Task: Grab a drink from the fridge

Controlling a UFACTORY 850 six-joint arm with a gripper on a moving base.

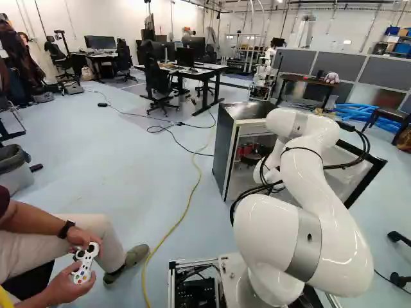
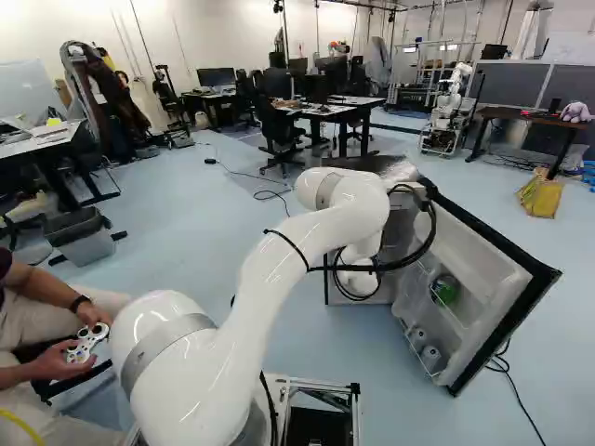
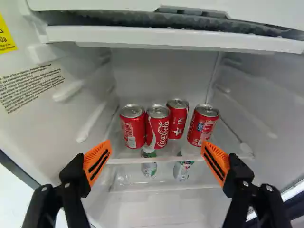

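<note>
The fridge (image 1: 223, 151) stands ahead of the arm, its door (image 2: 521, 269) swung wide. Inside, several red cans stand upright on a glass shelf (image 3: 137, 160) in the wrist view: a can (image 3: 132, 127) and another can (image 3: 157, 127) side by side, one can (image 3: 177, 119) slightly farther back, and one can (image 3: 203, 125) apart from them. My gripper (image 3: 156, 151) is open in front of the shelf, nothing between its orange pads; the cans stand ahead, past the fingertips. The arm hides most of the gripper in the base views.
Above the cans a white compartment edge (image 3: 175, 38) spans the fridge. Lighter drinks (image 3: 148, 167) stand below the glass shelf. Door racks (image 2: 435, 321) hold items. A yellow cable (image 1: 186, 208) crosses the floor; another robot (image 2: 448, 111) stands farther back.
</note>
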